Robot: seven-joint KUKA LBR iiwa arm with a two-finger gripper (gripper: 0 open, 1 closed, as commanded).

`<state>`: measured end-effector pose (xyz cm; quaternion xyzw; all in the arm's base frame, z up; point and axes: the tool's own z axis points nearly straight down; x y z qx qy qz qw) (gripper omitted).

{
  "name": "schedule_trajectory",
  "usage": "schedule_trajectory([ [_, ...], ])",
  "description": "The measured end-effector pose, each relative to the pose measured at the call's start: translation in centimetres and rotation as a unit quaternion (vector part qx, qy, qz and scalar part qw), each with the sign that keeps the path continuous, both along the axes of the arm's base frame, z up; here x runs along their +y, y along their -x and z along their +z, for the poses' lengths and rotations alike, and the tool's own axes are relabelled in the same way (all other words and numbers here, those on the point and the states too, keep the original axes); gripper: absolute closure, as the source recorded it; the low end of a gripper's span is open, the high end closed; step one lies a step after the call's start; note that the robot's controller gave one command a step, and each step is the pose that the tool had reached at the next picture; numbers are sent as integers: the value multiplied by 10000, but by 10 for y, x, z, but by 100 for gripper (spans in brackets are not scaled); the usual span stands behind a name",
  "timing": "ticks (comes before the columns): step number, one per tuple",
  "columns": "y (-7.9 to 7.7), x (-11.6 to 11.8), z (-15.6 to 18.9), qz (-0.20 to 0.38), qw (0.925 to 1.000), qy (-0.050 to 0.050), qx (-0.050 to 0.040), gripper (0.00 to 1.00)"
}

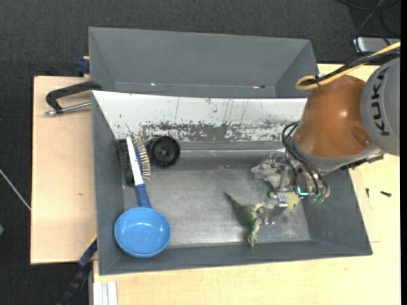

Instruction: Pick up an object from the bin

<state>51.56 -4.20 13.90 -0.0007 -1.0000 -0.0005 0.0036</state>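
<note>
Green and small, a toy dinosaur [248,218] lies on the floor of the bin [191,192] toward its lower right corner. We see the claw [275,208] just beside it, clenched or released we cannot tell.

Grey metal bin [197,192]: floor scuffed, back wall speckled with dark marks. 4 loose things lying on floor.

- black-and-white brush [134,161], along left wall, toward back
- black round disc [165,150], kinda wheel-looking, just beside brush on its right, close to back wall
- blue scoop [142,232], bowl facing up, front-left corner, handle pointing back at brush; touching it or not, can't tell
- green toy dinosaur [245,215], right of centre, near front wall, well apart from other 3
</note>
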Motion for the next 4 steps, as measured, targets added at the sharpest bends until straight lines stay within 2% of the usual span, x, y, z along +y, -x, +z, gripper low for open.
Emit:
schedule_trajectory([
  [1, 8, -1, -66, 216, 9998, -2, -14, 0],
  [2, 5, -1, -62, 218, 9997, 5, -56, 100],
  [3, -11, -10, 43, 258, 9996, 13, -110, 100],
  [4, -8, -7, 81, 392, 9992, 8, -90, 100],
])
